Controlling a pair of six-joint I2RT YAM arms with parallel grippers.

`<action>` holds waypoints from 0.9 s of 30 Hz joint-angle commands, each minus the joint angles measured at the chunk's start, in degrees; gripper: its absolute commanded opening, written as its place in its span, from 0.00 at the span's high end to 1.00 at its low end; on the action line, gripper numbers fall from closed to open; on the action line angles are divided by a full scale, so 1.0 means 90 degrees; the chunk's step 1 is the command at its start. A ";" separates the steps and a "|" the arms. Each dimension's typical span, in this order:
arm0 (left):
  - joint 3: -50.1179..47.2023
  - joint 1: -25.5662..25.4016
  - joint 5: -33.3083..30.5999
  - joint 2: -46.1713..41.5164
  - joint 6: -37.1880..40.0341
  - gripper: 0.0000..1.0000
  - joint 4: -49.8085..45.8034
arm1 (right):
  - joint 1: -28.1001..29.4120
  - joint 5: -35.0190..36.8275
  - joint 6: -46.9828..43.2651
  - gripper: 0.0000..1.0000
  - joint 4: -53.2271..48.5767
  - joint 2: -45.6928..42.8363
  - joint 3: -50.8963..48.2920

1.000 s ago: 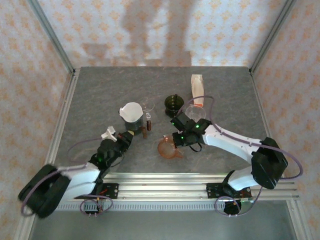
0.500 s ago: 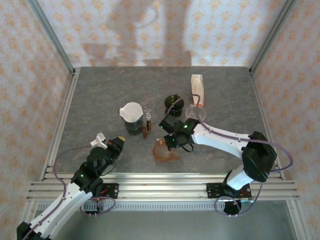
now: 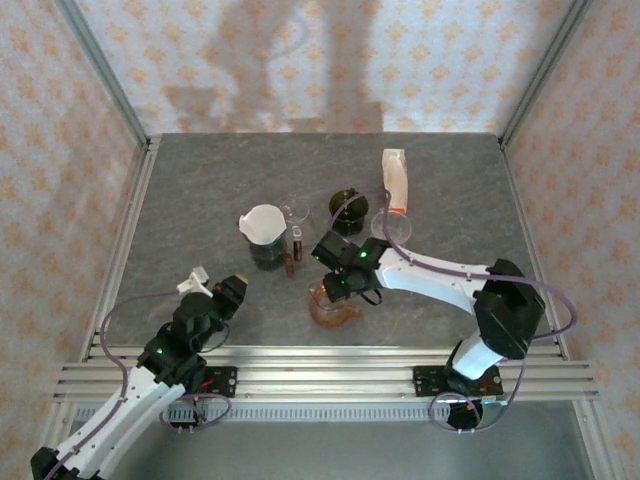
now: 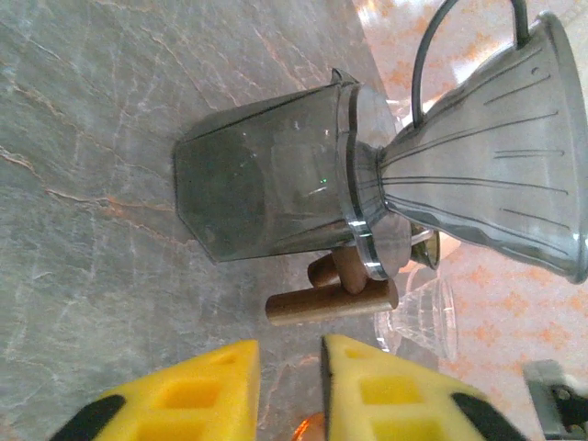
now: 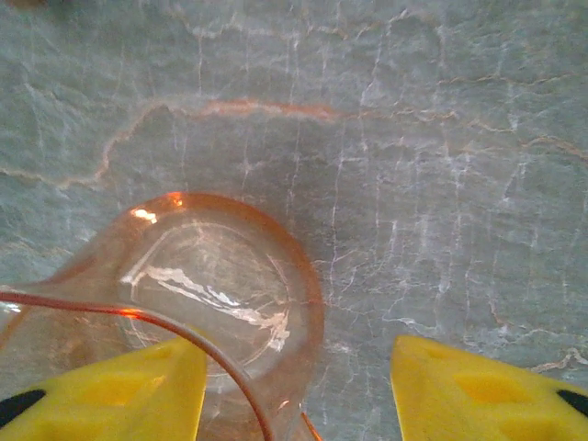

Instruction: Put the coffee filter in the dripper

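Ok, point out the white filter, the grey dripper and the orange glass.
white filter (image 3: 262, 221), top external view, inner paper
grey dripper (image 4: 496, 156), left wrist view, ribbed wall
orange glass (image 5: 220, 276), right wrist view, base

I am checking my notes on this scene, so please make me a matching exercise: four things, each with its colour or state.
1 paper filter
2 glass vessel
3 small cup
4 right gripper

a dark green
b open
c orange
d white, in the dripper

Pairs: 1-d, 2-c, 3-a, 4-b
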 commanded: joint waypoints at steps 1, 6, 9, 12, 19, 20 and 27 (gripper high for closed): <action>0.0163 -0.0033 -0.0320 -0.0162 0.0185 0.68 -0.0656 | -0.0325 0.0372 0.0149 0.39 0.0133 -0.0699 0.0042; 0.0140 -0.0033 -0.0383 -0.0275 0.0178 0.38 -0.0804 | -0.1494 0.0113 0.0225 0.36 0.0515 -0.1112 -0.0041; 0.0184 -0.0036 -0.0451 -0.0346 0.0183 0.00 -0.0948 | -0.2025 -0.0037 0.0118 0.35 0.0605 -0.0849 0.0258; 0.0228 -0.0030 -0.0482 -0.0434 0.0208 0.00 -0.1064 | -0.2397 0.0002 0.0111 0.35 0.0646 -0.0415 0.0633; 0.0145 -0.0030 -0.0589 -0.0779 0.0081 0.00 -0.1316 | -0.3311 0.0338 0.0700 0.34 0.1179 -0.0092 0.0368; 0.0115 -0.0027 -0.0609 -0.0836 0.0055 0.00 -0.1346 | -0.3415 0.0352 0.0801 0.34 0.1240 -0.0114 0.0280; -0.0031 -0.0029 -0.0678 -0.1014 -0.0042 0.00 -0.1445 | -0.3637 0.0291 0.1040 0.33 0.1521 -0.0067 -0.0112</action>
